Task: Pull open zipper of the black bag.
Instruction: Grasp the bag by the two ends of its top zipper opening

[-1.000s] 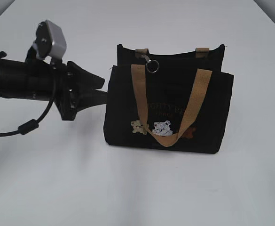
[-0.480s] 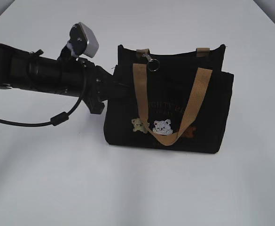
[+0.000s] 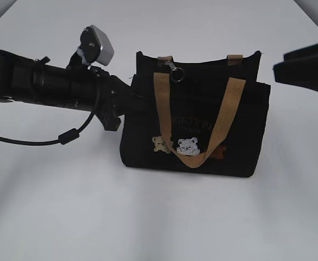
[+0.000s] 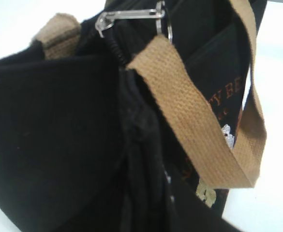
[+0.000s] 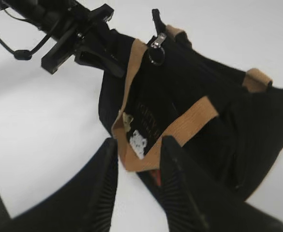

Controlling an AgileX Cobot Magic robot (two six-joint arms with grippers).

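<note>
The black bag (image 3: 202, 109) stands upright mid-table, its tan handle hanging down the front. The zipper (image 3: 202, 64) runs along the top edge; its metal pull with a silver ring (image 3: 175, 73) hangs at the left end, also clear in the left wrist view (image 4: 126, 17) and in the right wrist view (image 5: 156, 46). My left gripper (image 3: 132, 100) is shut on the bag's left side edge; black fabric (image 4: 54, 135) fills its own view and hides the fingers. My right gripper (image 3: 281, 62) hovers open off the bag's upper right corner, nothing between its fingers (image 5: 110, 159).
The white table (image 3: 159, 217) stretches all round the bag. My left arm (image 3: 39, 87) with its cable lies across the left side of the table at bag height.
The left gripper moved right onto the bag's left edge and closed there. The right gripper has come into the exterior view at the right.
</note>
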